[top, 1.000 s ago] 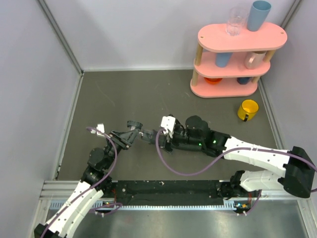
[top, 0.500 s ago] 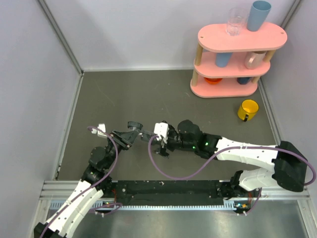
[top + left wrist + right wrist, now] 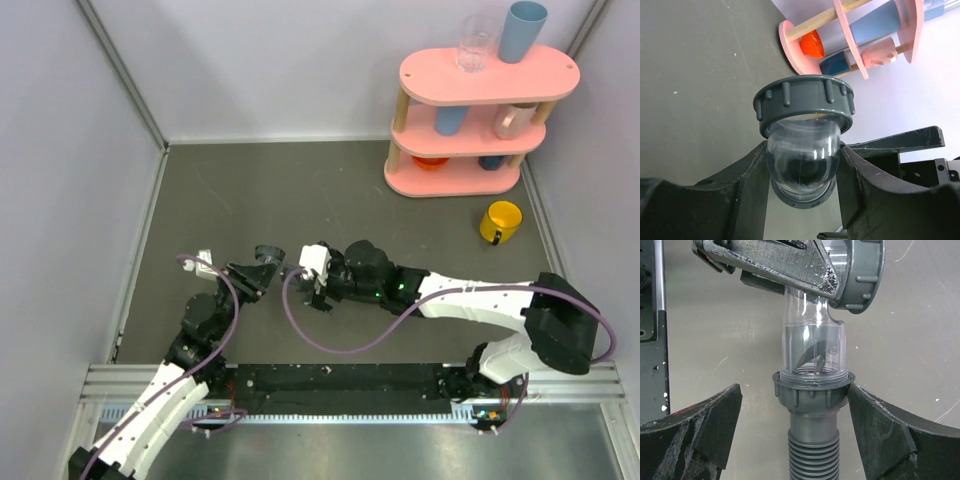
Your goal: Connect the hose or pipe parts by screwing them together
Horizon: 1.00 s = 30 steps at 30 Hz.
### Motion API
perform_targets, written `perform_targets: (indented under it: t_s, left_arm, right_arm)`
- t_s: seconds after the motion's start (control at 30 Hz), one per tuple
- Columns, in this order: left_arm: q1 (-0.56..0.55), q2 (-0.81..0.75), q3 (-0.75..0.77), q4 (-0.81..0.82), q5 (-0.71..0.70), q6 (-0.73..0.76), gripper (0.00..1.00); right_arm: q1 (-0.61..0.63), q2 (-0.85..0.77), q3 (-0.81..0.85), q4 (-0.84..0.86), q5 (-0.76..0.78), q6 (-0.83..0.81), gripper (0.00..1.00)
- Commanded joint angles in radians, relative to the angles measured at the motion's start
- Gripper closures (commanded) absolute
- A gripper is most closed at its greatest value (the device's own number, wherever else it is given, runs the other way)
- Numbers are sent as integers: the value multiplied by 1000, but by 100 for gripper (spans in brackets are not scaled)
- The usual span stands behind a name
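A clear elbow fitting [image 3: 802, 160] with a dark-grey ribbed ring nut [image 3: 804, 102] sits pinched between the jaws of my left gripper [image 3: 802, 147], which is shut on it. In the right wrist view the elbow's clear lower end [image 3: 812, 347] sits in a second grey ring nut [image 3: 812, 390] at the top of the ribbed hose [image 3: 812, 455]. My right gripper [image 3: 794, 390] is open astride that nut. Its right finger [image 3: 875, 420] touches the nut's rim and its left finger [image 3: 715, 420] stands apart. From above, both grippers [image 3: 255, 275] [image 3: 308, 272] meet at the elbow [image 3: 270, 256]; the hose is hidden under the right arm.
A pink shelf [image 3: 480, 110] with cups stands at the back right, with a yellow mug [image 3: 501, 221] on the mat in front of it. A black rail [image 3: 340, 380] runs along the near edge. A purple cable [image 3: 330, 345] loops under the right arm. Walls close the left and back.
My right arm has slid left toward the left gripper, bringing its open fingers around the hose's ring nut. The left arm and the elbow have stayed put.
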Motion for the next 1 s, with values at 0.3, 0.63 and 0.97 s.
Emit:
perform_targets:
  t_s: [0.3,0.63,0.97]
  left_arm:
    - [-13,-39,42,187,81,-63,100]
    - [-13,-61,39,179,84,-58,100]
    - [-11,16,-125,588,185,45,94]
  right_arm:
    - [16,97,48,77,-113,21,16]
    - [11,111,48,82,-122,19,27]
    - [-38,-9,18,79,-225,66,99]
